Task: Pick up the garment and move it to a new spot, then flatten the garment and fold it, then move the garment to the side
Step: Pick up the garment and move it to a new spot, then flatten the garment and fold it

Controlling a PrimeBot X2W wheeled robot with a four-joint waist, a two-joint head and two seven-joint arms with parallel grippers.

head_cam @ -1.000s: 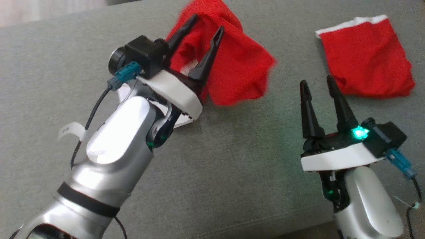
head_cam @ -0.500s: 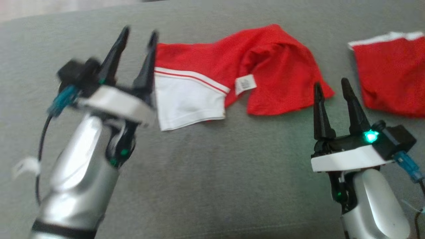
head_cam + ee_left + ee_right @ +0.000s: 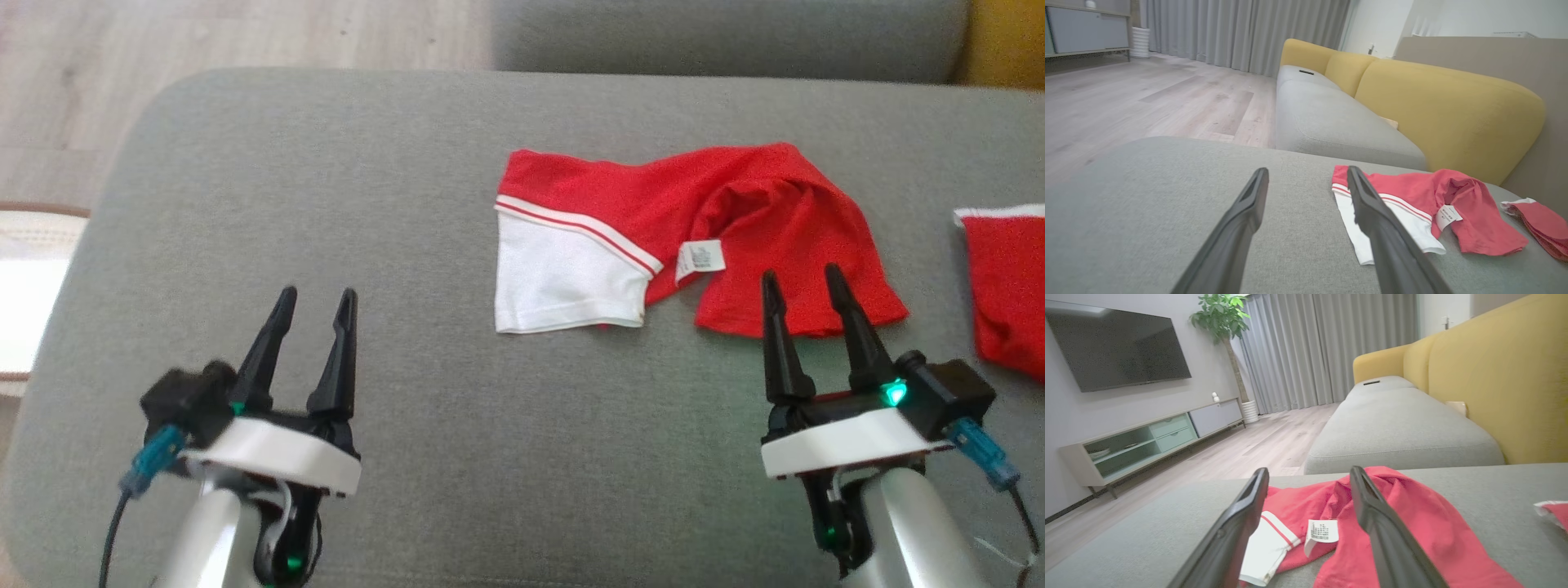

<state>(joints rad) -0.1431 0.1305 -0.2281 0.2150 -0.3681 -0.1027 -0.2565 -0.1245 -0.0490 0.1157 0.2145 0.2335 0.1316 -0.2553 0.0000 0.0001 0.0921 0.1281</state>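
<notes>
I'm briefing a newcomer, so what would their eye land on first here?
The red and white garment, crumpled on the grey cushion right of centre in the head view, label showing. Then the left hand and right hand at the bottom, both open and empty, the right one's tips by the garment's near edge. A second red piece lies at the right edge.

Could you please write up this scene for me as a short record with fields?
surface: grey sofa cushion
task item: red and white garment, rumpled, not flat, care label showing
other item: second red garment, to the right, apart
left end effector: open, empty, away from the garment
right end effector: open, empty, close to the garment's red part
</notes>
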